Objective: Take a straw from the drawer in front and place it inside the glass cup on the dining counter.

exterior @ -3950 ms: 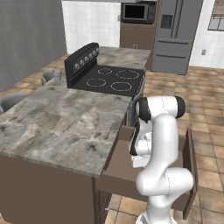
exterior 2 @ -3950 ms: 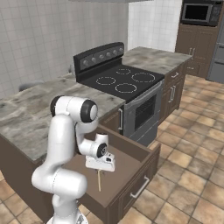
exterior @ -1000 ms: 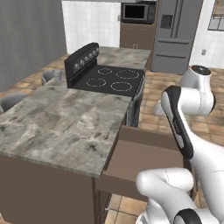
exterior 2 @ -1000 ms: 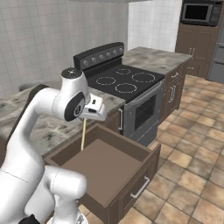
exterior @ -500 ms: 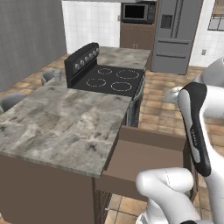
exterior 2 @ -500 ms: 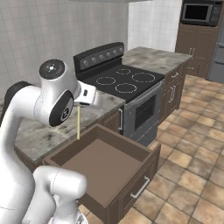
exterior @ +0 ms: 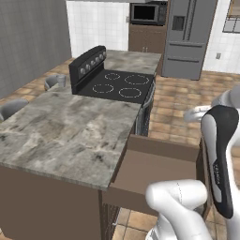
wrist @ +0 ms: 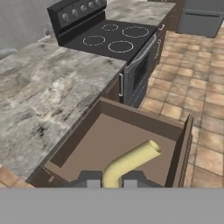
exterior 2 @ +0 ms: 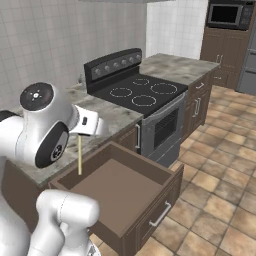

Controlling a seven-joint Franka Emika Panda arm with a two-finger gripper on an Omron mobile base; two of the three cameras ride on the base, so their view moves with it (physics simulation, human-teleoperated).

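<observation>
While straw (wrist: 131,161) hangs gripped, drawer (wrist: 131,131) open

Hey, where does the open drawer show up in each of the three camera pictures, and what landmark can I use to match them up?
Left base view: the drawer sits low, right of centre, beside the dining counter.
Right base view: it sits at lower centre, handle towards the lower right.
Hand view: it sits at lower centre, under the straw.
Shared landmark: the black stovetop just beyond the drawer.
</observation>
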